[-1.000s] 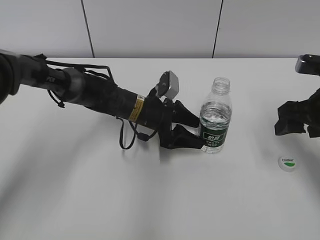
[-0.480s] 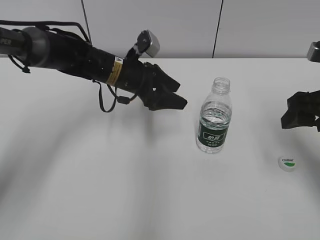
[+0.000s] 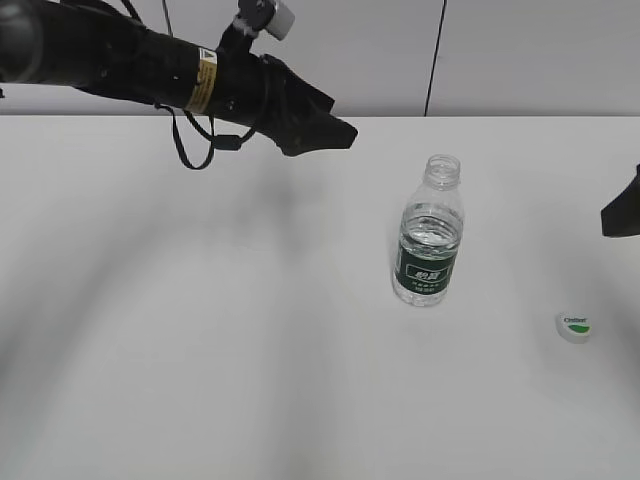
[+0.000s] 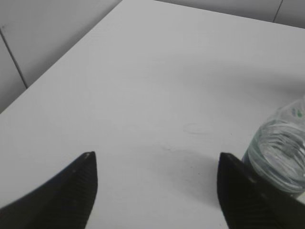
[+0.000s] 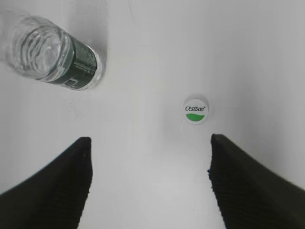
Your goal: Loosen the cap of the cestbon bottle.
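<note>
The cestbon bottle point(image 3: 430, 245) stands upright and uncapped near the middle of the white table, with its dark green label facing me. It also shows in the left wrist view point(image 4: 281, 157) and the right wrist view point(image 5: 55, 55). The cap point(image 3: 574, 326) lies on the table to the bottle's right, its green-marked top up, and shows in the right wrist view point(image 5: 196, 110). My left gripper point(image 3: 335, 130) is open and empty, raised up and to the left of the bottle. My right gripper point(image 5: 150, 157) is open and empty above the table near the cap; only a dark edge of it point(image 3: 625, 210) shows at the right border.
The white table point(image 3: 250, 350) meets a pale panelled wall point(image 3: 330, 50) at the back. The left arm point(image 3: 130, 65) stretches in from the upper left with a hanging cable loop.
My left gripper moved up and left, away from the bottle. My right gripper withdrew to the right, nearly out of the exterior view. Bottle and cap have not moved.
</note>
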You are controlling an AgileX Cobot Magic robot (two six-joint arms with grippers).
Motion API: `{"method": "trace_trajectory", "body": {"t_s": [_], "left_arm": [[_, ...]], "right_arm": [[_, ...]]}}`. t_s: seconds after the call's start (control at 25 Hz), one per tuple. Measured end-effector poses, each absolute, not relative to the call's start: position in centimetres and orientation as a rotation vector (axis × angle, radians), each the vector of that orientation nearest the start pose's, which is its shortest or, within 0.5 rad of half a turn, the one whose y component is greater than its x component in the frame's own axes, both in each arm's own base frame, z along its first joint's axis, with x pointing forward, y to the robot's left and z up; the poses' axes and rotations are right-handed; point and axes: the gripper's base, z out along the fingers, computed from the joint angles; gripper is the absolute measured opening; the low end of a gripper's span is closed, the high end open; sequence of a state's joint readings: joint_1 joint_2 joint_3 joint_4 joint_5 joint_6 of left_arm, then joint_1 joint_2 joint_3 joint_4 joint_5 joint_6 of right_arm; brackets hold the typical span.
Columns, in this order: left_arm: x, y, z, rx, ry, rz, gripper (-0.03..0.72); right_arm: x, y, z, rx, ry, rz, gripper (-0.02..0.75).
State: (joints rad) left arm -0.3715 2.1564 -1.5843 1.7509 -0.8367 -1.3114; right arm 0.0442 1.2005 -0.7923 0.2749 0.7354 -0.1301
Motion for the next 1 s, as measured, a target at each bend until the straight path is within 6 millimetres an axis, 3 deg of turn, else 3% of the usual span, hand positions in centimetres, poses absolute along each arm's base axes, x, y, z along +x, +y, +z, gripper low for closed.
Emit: {"method": "trace_trajectory", "body": {"t_s": [0.28, 0.6, 0.84, 1.0], "left_arm": [[41.4, -22.9, 21.0, 1.265, 1.678, -0.785, 0.597], [41.5, -22.9, 21.0, 1.301, 1.640, -0.742, 0.594], [42.6, -22.3, 20.7, 1.246, 1.678, -0.577, 0.593], [43.1, -21.4, 19.5, 1.183, 1.759, -0.447, 0.593]], "right_arm": [[19.5, 2.7, 29.2, -0.056, 2.538, 0.295, 0.579], [17.0, 2.8, 30.3, -0.090, 2.557, 0.315, 0.579], [15.4, 2.8, 30.8, -0.115, 2.579, 0.327, 0.579], [14.5, 2.8, 31.2, -0.127, 2.578, 0.330, 0.579]]}}
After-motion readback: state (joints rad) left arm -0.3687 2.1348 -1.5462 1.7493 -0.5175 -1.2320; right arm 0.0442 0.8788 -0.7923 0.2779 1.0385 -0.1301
